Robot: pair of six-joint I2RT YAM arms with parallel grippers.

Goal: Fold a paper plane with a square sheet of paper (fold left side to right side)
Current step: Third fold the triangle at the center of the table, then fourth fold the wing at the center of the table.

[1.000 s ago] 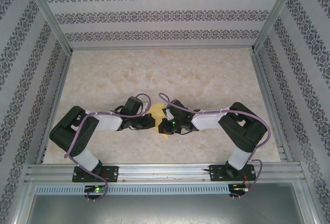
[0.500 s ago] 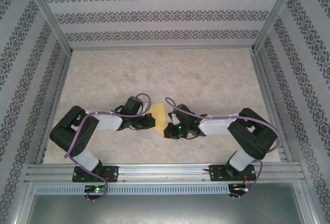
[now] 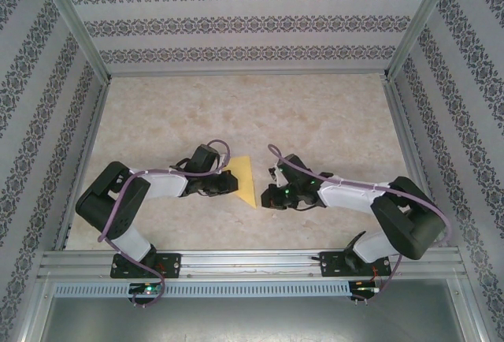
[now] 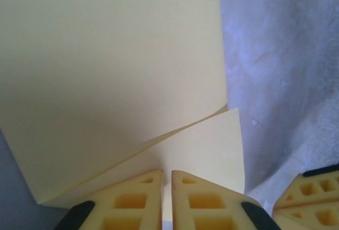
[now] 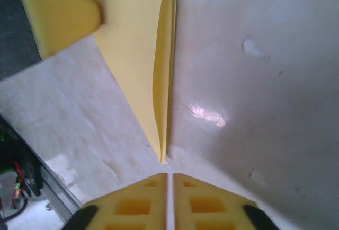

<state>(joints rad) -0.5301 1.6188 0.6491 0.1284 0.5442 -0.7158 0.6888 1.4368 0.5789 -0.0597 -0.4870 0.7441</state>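
Observation:
The square sheet of paper lies folded into a yellow four-sided shape on the table between the arms, its point toward the near edge. My left gripper rests at the paper's left edge. In the left wrist view its fingertips stand a thin slit apart over the lower flap, and the upper layer lifts off above them. My right gripper sits just right of the paper, apart from it. In the right wrist view its jaws are together with nothing between them, and the paper's tip lies just ahead.
Patterned walls and metal rails frame the marbled table. The left gripper's yellow finger shows at the top left of the right wrist view, and the right gripper's fingers at the bottom right of the left wrist view.
The right gripper has drawn back to the right, off the paper, uncovering the yellow paper. The left arm has stayed where it was.

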